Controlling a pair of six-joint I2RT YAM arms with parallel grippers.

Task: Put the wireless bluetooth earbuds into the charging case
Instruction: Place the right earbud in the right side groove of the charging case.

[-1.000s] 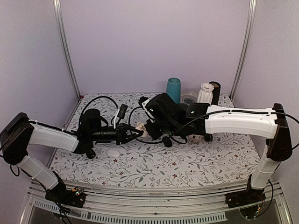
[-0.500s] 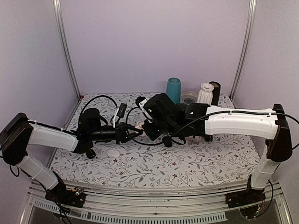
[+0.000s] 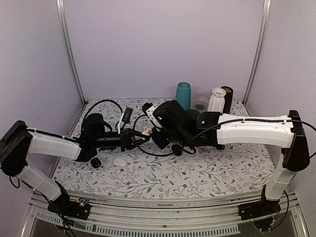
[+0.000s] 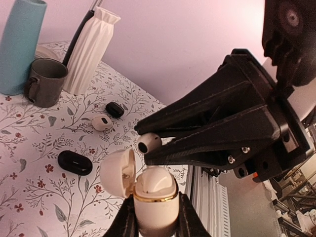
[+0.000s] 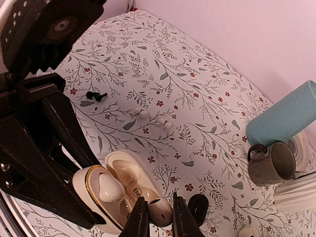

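Right pincer (image 5: 158,217), nearly shut, is pinching a cream earbud (image 5: 159,209) just beside the open charging case (image 4: 154,195), which the left pincer (image 4: 155,224) is clamping above the bench (image 3: 197,168), left of centre; insertion is starting, likely needing fine alignment over the socket.

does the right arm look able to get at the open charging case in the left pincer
Probably yes. The right pincer, gripping a cream earbud, sits close over the charging case; its lid is swung aside, and the left pincer clamps only the lower body, leaving the opening clear.
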